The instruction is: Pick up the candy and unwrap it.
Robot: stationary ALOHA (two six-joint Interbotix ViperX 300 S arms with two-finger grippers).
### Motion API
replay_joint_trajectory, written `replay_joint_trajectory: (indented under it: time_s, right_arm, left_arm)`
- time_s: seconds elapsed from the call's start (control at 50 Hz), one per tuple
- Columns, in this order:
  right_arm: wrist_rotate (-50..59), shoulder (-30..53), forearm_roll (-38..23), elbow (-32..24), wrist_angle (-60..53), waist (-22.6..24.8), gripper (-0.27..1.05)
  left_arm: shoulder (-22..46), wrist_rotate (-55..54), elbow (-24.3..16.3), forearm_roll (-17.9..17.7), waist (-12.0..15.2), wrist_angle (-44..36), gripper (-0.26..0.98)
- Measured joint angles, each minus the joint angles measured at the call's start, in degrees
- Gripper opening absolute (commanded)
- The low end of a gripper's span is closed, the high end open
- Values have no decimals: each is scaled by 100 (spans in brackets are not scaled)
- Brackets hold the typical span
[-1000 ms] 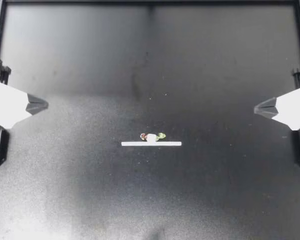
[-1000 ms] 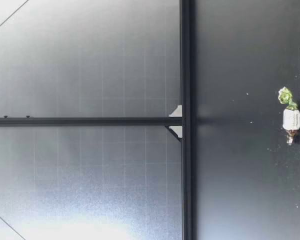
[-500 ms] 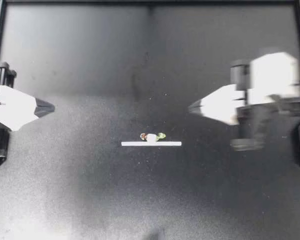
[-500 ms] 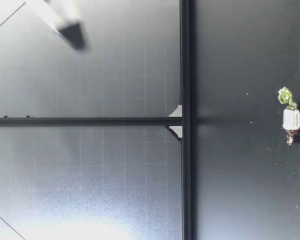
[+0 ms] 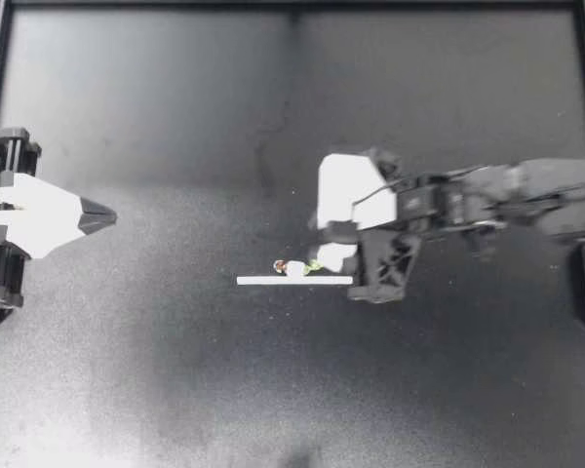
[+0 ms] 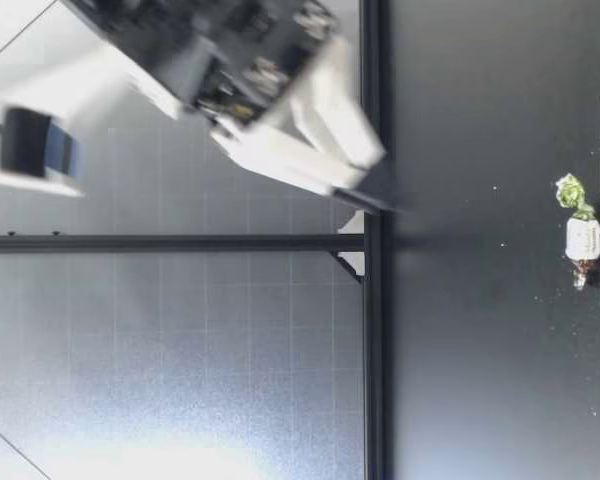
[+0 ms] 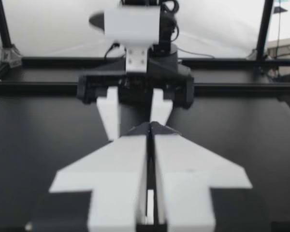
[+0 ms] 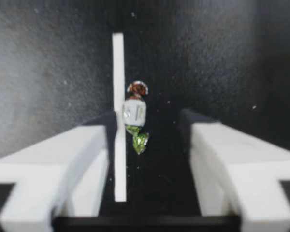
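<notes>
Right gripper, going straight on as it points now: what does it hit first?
Likely the candy: its green twist lies ahead between the right gripper's open fingers. The white strip runs alongside, near one finger, and may be touched; depth is unclear.

We count one candy [image 5: 295, 266], one white strip [image 5: 294, 281], one table [image 5: 175, 370], and two end effectors, left end effector [image 5: 102, 215] and right end effector [image 5: 319, 241], each with two fingers.

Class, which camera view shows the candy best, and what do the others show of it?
The right wrist view: the candy lies close, white body and both twisted ends distinct. The low view shows it whole but smaller; the top view, a tiny shape; the left wrist view, not at all.
</notes>
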Motion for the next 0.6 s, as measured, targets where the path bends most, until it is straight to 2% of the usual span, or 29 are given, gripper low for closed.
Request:
replay_joint_trajectory:
  time_s: [0.32, 0.6]
  right_arm:
    - [-9, 853, 0, -431, 686, -9, 57]
    - [-18, 1257, -9, -694, 905, -9, 57]
  left_arm:
    - [9, 0, 114, 0, 0, 0, -13]
    - [9, 0, 141, 0, 0, 0, -13]
